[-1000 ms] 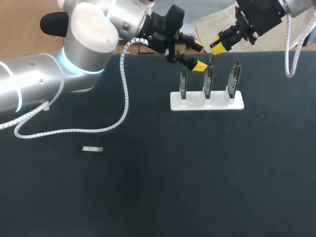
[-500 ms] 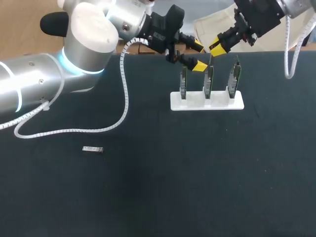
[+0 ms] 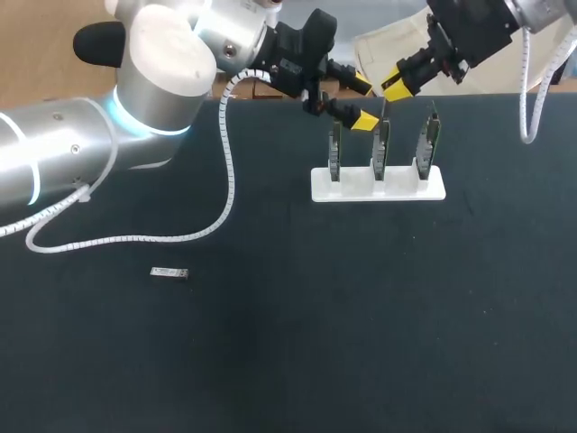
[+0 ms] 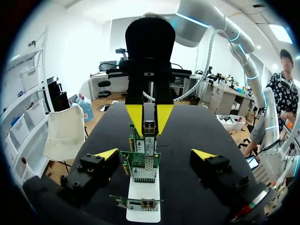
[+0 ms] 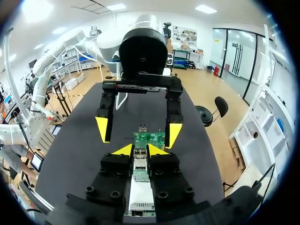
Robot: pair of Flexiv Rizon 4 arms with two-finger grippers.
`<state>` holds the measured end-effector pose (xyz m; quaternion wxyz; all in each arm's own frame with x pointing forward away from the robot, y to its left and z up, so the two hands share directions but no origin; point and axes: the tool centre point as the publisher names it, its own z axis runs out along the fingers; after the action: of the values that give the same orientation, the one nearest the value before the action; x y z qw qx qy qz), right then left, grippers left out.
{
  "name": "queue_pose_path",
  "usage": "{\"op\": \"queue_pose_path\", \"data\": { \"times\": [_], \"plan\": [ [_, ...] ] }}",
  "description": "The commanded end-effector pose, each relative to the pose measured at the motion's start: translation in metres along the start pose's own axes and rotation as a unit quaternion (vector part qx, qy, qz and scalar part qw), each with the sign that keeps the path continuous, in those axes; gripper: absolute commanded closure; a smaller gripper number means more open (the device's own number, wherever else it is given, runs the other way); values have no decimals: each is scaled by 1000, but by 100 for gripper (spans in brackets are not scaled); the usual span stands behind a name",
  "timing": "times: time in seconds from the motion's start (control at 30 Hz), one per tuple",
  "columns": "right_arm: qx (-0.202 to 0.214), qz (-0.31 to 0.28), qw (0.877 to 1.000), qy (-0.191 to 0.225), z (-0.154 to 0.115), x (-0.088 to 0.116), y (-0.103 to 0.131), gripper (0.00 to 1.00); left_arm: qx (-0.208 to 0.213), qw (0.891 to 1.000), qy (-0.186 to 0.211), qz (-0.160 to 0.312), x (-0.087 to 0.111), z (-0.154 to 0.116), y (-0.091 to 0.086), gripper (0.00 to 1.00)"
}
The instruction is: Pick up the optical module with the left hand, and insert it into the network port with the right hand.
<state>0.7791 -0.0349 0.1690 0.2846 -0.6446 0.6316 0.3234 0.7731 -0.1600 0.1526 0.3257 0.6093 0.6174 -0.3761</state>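
Upper middle of head view: right gripper clamped on optical module, at top of middle network card in white holder; left gripper spread wide beside the cards; small silver piece at left on table.

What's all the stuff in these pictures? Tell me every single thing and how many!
table: one, black, under everything.
holder: one, white, on the table's far side.
boards: three, green, upright in a row in the holder.
loose module: one, silver, flat on the table's left part, alone.
held module: one, silver, gripped over the boards.
cables: two, white, one looping across the table's left part, one hanging from the right arm.
left gripper: one, black, yellow tips, open, beside the boards.
right gripper: one, black, yellow tips, shut on the held module.
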Motion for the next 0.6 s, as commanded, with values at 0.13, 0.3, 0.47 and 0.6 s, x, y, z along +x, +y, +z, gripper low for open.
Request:
{"op": "queue_pose_path", "data": {
  "times": [0.13,0.3,0.47,0.6],
  "plan": [
    [4,-4,1000,5,0,1,6,100,2,1000,3,0,-1,0,2,0],
    [4,-5,1000,6,0,2,6,100,2,1000,3,0,-1,0,2,0],
    [8,-18,1000,17,2,1,8,100,2,1000,3,0,-1,0,2,0],
    [7,-20,1000,20,3,1,9,100,2,1000,3,0,-1,0,2,0]
  ]
}}
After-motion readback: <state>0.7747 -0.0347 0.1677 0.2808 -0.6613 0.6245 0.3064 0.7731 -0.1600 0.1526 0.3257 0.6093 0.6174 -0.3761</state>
